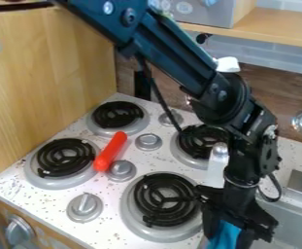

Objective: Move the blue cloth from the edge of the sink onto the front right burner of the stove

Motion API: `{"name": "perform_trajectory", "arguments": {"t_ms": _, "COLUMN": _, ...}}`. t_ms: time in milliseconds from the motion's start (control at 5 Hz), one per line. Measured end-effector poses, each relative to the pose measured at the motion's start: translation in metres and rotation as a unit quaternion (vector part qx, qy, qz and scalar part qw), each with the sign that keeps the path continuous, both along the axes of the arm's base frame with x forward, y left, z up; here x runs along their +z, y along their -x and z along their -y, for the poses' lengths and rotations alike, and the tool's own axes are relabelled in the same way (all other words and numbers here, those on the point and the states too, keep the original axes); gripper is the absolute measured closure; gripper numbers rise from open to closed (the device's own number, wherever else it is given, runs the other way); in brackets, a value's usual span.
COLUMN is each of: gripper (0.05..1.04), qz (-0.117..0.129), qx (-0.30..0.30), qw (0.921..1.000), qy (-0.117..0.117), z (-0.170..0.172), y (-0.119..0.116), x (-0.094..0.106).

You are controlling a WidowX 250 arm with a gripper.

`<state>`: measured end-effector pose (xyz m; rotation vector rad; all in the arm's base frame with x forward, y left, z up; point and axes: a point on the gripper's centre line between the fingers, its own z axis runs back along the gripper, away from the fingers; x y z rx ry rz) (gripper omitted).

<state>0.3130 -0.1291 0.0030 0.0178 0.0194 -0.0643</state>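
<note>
Just right of the front black-coiled, grey-rimmed round burner (163,202), clamped on a soft-looking, bright blue cloth (224,232) with the black two-finger tool (228,238). Apparently past the grasp, with release not yet done. Behind and left of that burner, a rounded orange-red rod (111,151).

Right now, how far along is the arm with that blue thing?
Grasping looks done: the blue thing is in the pincer, beside the sink. I can't tell whether it's lifted. Setting it down and letting go seem left. The red stick lies on the stove, by a knob.
</note>
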Motion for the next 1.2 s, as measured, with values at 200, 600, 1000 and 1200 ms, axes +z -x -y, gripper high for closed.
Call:
{"name": "perform_trajectory", "arguments": {"t_ms": 200, "gripper": 0.702, "qz": -0.011, "qx": -0.013, "qw": 0.9997, "qy": -0.019, "z": 0.001, "y": 0.006, "x": 0.001}}
{"name": "perform_trajectory", "arguments": {"t_ms": 600, "gripper": 1.004, "qz": 0.003, "qx": -0.026, "qw": 0.9979, "qy": -0.06, "z": -0.01, "y": 0.015, "x": 0.036}}
{"name": "perform_trajectory", "arguments": {"t_ms": 1000, "gripper": 1.008, "qz": -0.002, "qx": -0.037, "qw": 0.9952, "qy": -0.091, "z": -0.033, "y": 0.037, "x": 0.068}}
{"name": "perform_trajectory", "arguments": {"t_ms": 1200, "gripper": 1.008, "qz": -0.018, "qx": -0.004, "qw": 0.9953, "qy": -0.095, "z": -0.068, "y": 0.044, "x": 0.073}}
